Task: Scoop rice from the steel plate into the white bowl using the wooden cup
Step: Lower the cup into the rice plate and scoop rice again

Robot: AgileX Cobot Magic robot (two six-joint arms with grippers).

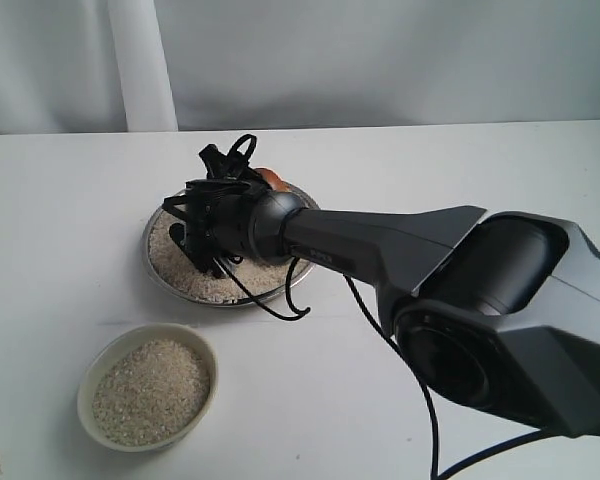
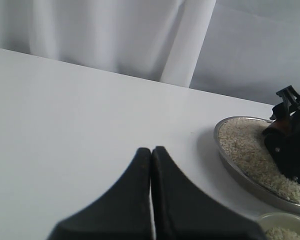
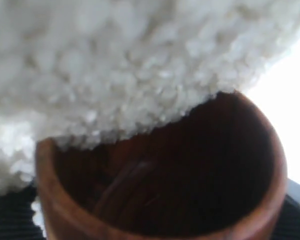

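My right gripper (image 1: 212, 205) reaches across over the steel plate (image 1: 150, 255) and is shut on the wooden cup (image 1: 270, 178), of which only a reddish-brown sliver shows there. In the right wrist view the cup (image 3: 277, 170) lies tilted, its dark mouth pressed against the heap of rice (image 3: 115, 60). Rice (image 1: 185, 270) covers the plate. The white bowl (image 1: 130, 335) stands in front of the plate, holding rice (image 1: 150, 390). My left gripper (image 2: 151, 152) is shut on nothing above bare table, left of the plate (image 2: 230, 167).
White table (image 1: 60, 200) all round, with a white curtain (image 1: 380, 60) behind it. The right arm's dark housing (image 1: 500, 300) fills the front right, with a black cable (image 1: 425, 400) hanging below it. The bowl's rim (image 2: 280, 217) shows at the left wrist view's corner.
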